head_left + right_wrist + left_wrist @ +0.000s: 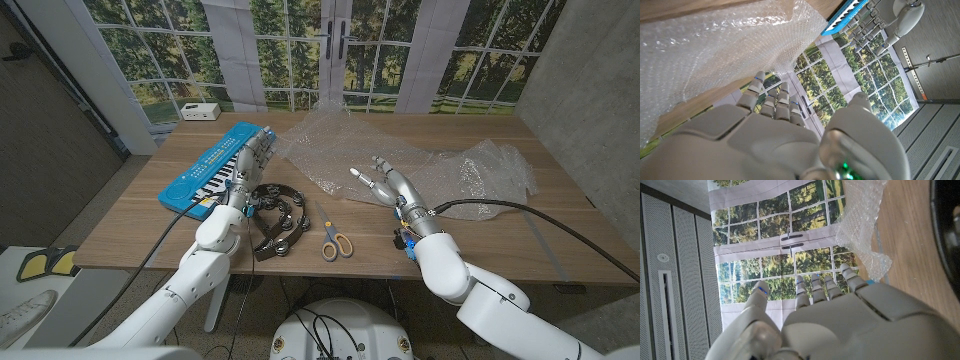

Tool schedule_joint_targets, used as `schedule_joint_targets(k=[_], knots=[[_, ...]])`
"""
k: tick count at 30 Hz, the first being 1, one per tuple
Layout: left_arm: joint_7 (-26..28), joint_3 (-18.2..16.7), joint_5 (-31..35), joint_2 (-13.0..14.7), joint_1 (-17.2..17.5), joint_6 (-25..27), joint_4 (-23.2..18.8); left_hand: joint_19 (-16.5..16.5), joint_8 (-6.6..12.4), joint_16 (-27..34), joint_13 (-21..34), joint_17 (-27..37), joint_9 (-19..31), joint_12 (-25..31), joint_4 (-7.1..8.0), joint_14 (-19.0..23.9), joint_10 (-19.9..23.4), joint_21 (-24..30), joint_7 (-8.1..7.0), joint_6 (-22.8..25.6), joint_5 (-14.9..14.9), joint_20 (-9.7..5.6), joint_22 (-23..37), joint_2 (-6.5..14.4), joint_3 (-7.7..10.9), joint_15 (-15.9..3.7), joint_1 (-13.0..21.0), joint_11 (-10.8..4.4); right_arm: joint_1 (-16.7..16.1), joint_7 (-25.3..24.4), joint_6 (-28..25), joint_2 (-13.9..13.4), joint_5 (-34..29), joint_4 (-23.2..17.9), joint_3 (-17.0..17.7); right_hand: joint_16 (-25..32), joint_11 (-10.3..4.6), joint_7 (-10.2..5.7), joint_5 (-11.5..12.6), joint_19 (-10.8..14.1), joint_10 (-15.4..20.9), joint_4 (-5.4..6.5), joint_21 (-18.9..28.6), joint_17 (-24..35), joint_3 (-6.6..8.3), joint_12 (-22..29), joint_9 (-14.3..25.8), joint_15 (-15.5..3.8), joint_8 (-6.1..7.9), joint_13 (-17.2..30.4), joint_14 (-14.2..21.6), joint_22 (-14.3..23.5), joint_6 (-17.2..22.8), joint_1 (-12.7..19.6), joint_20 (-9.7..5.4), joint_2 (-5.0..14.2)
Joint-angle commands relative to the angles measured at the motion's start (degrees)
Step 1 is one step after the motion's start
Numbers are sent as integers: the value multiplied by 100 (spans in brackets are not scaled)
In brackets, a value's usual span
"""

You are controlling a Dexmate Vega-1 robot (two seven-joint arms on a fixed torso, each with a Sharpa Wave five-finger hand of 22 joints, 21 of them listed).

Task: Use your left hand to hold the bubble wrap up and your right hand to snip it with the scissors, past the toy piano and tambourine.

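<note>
Wooden boards of the worktop (520, 250) run out toward a backdrop of printed garden windows. On them, the bubble wrap (420, 160) sprawls as a clear, crumpled sheet, its long axis going from about eleven o'clock near the centre out to three o'clock on the right side.

From the left hand (255, 160), which hovers with fingers spread and nothing in it over the blue toy piano (215, 170), the sheet's nearest edge lies just at two o'clock, close by. The right hand (380, 180) is likewise spread and holding nothing, at the sheet's near edge; I cannot tell whether it touches the plastic.

The scissors (336, 242), orange-handled, lie closed with blades pointing toward twelve o'clock, at roughly seven o'clock from the right hand and plainly nearer to it than to the left. The black tambourine (278, 215) sits between the scissors and the toy piano. Judging by this, the left need only reach right, and the right must draw back for the scissors.
</note>
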Motion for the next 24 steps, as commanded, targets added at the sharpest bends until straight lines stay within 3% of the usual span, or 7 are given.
schedule_joint_targets(k=[1, 13, 15, 20, 24], knots=[[-42, -65, -214, 20, 57, 130, -84, 11, -13, 11, 7, 18, 22, 27, -7, -5, -1, 3, 1, 19, 37, -3, 14, 0, 16, 19, 39, 23, 100, 4, -258, 47, -192, -64, -129, 29, 16, 142, 3, 83, 86, -59, 49, 11, 16, 27, 13, 40, 29, 2, 56, 29, 78, 94, 8, -27], [-73, -38, -240, 24, 18, 233, -63, -8, -47, -4, 7, 20, 23, -4, -5, -50, -69, -5, 20, -53, 35, 18, 15, -11, 7, 47, 35, 42, 131, 24, -518, -4, -423, -239, -256, 38, 88, 224, 7, 215, 207, -151, 74, 3, 62, 28, 11, 66, -3, -14, 153, 26, 73, 221, 102, -39], [-31, -33, -193, 34, 23, 243, -79, -9, -47, -5, 7, 20, 23, -4, -5, -54, -67, -5, 21, -53, 35, 20, 15, -12, 6, 45, 34, 38, 108, 23, -471, -11, -406, -242, -239, 93, 105, 307, 5, 399, 471, -236, 106, -3, 96, 77, 10, 102, 5, -26, 377, 19, 175, 331, 27, -71], [-41, -18, -182, 62, 15, 294, -109, -13, -48, -2, 7, 20, 23, -5, -3, -51, -67, -7, 26, -54, 35, 23, 15, -13, 4, 46, 33, 38, 112, 19, -604, -15, -530, -301, -299, 87, 129, 337, 6, 507, 582, -284, 119, -8, 122, 85, 9, 135, 3, -33, 421, 15, 220, 402, 29, -80], [-15, -27, -190, 61, 43, 295, -155, -13, -49, 0, 7, 21, 23, -2, -3, -48, -58, -6, 17, -56, 35, 25, 16, -14, 3, 53, 32, 41, 82, -160, -682, 30, -809, -327, -423, 74, 119, 402, 2, 604, 669, -338, 111, -13, 145, 66, 10, 137, -133, -40, 471, 12, -77, 480, 70, -108]])
